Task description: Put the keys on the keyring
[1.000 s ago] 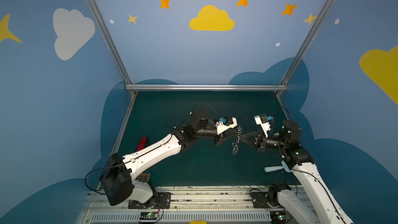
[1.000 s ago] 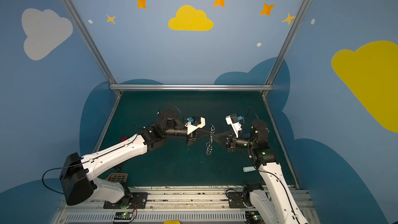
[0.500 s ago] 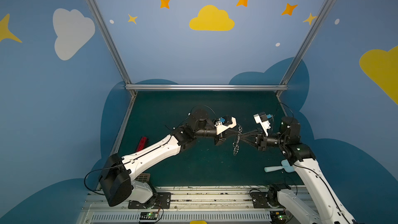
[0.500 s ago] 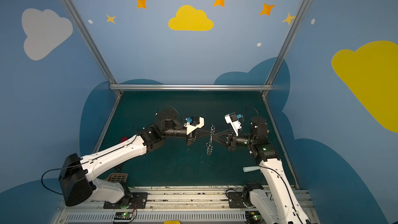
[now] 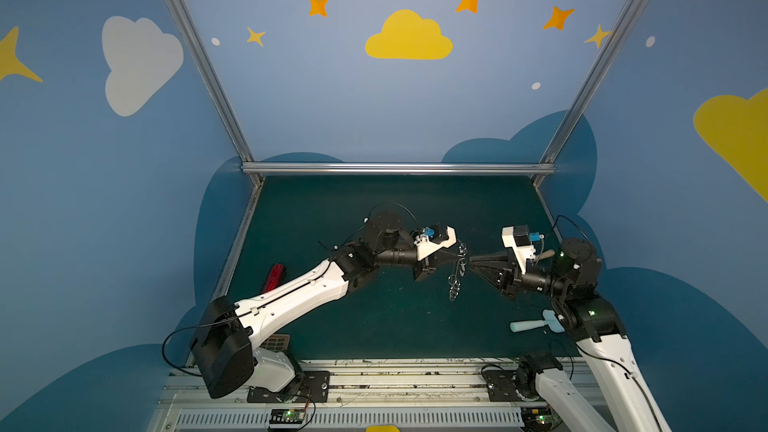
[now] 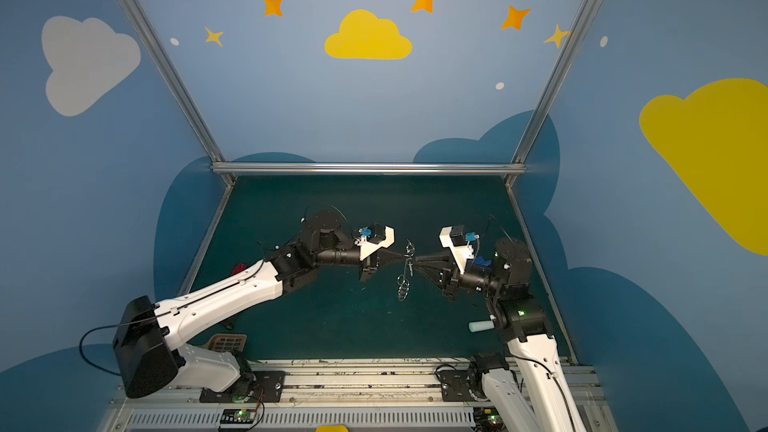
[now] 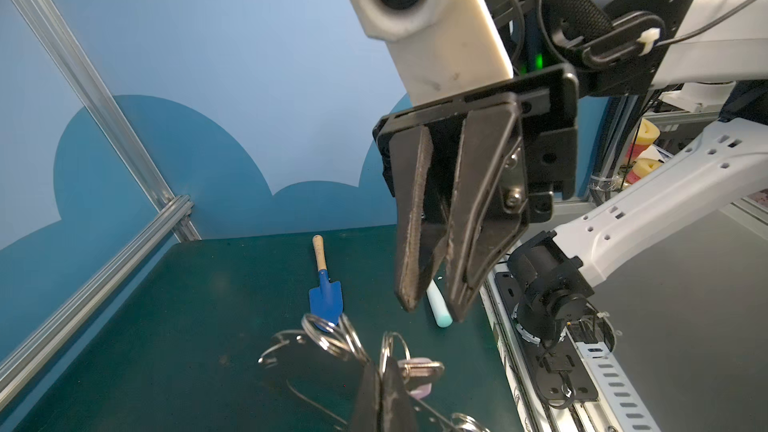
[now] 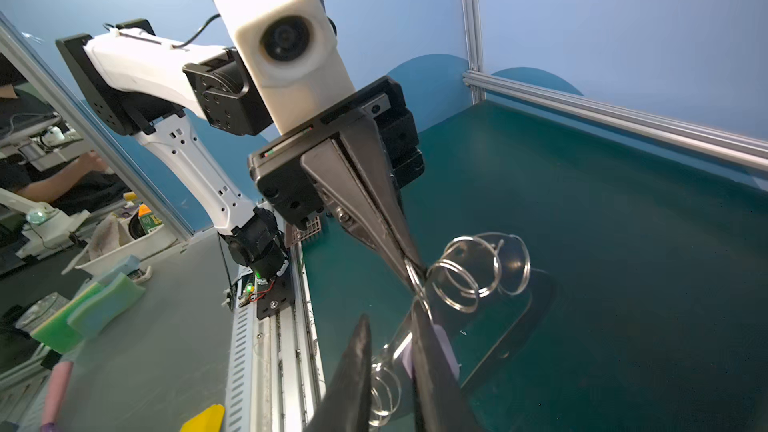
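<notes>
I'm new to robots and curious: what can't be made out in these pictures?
key: whether it's on a ring; the left end effector covers part of it, left wrist view.
keyring: holes too small, both top views.
spatula: head behind the right arm, a top view.

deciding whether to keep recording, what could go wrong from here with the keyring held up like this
The keyring hangs above the table from one split ring pinched at the left gripper's tips; a slip would drop the lot.
The right gripper stands open beside the key. Whether the key is fully threaded is unclear, so it might fall off.
</notes>
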